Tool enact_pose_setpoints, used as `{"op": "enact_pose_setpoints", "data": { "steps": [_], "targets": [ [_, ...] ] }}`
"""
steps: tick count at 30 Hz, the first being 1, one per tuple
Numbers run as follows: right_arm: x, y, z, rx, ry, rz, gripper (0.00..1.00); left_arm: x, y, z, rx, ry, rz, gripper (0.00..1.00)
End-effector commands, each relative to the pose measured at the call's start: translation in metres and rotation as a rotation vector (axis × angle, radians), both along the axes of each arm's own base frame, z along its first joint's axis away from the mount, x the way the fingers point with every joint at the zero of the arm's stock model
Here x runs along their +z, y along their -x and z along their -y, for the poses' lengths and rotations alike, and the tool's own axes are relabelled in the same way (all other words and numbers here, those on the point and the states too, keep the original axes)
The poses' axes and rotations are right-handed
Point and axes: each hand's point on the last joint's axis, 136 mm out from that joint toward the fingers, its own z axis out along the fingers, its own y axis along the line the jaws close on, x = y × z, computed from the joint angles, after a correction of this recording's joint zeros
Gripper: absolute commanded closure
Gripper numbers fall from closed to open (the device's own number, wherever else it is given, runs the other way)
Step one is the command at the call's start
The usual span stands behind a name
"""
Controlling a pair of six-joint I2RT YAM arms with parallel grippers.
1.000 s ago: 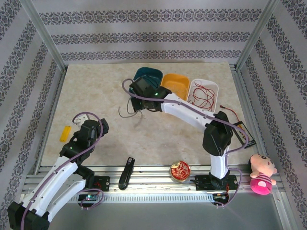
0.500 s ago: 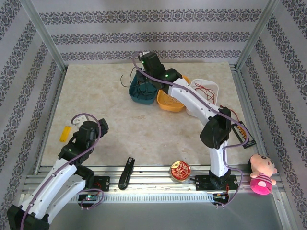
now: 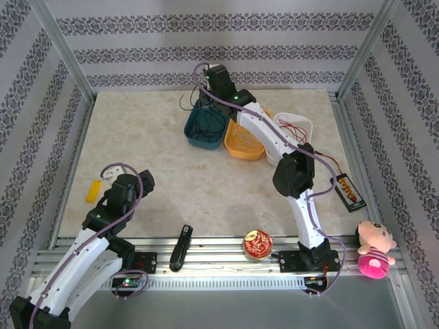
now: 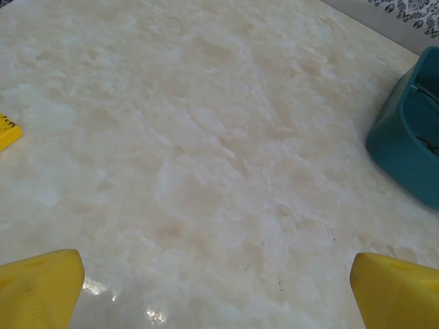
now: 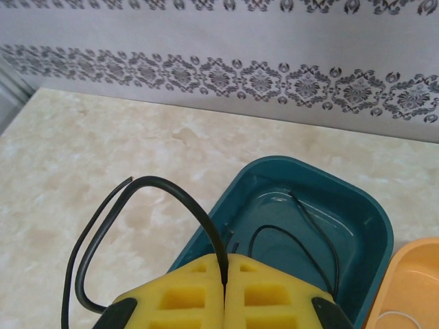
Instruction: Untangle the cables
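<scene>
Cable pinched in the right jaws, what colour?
It's a black cable; the right wrist view shows it best.

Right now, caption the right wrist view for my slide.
Right claw shut on a looping black cable at the teal bin, more cable inside.

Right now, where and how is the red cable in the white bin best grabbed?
Probably an outer loop of the red cable, coming straight down from above: the white bin's walls block a sideways approach, and the strand lies loosely coiled inside.
</scene>
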Motion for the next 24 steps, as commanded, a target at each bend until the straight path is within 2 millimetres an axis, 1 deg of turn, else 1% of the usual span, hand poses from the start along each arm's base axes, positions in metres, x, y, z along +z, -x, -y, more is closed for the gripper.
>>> {"op": "enact_pose_setpoints", "data": {
  "steps": [1, 7, 12, 15, 18, 24],
  "targets": [
    [-0.009, -0.015, 0.012, -0.054, 0.041, 0.009, 1.00, -0.009, 0.007, -0.006, 0.026, 0.004, -0.029, 0.01],
    [-0.044, -0.018, 0.035, -0.113, 0.083, -0.068, 1.00, -0.009, 0.005, -0.005, 0.025, 0.010, -0.022, 0.01],
    [-0.071, -0.013, 0.048, -0.133, 0.094, -0.155, 1.00, -0.009, 0.003, -0.004, 0.023, 0.005, -0.027, 0.01],
    [-0.088, -0.009, 0.052, -0.139, 0.120, -0.198, 1.00, -0.009, 0.002, -0.003, 0.020, 0.006, -0.029, 0.01],
    [-0.105, -0.007, 0.050, -0.129, 0.131, -0.234, 1.00, -0.010, 0.001, -0.002, 0.017, 0.010, -0.028, 0.01],
    [-0.130, -0.009, 0.047, -0.121, 0.157, -0.270, 1.00, -0.011, 0.003, -0.003, 0.016, 0.008, -0.037, 0.01]
  ]
}}
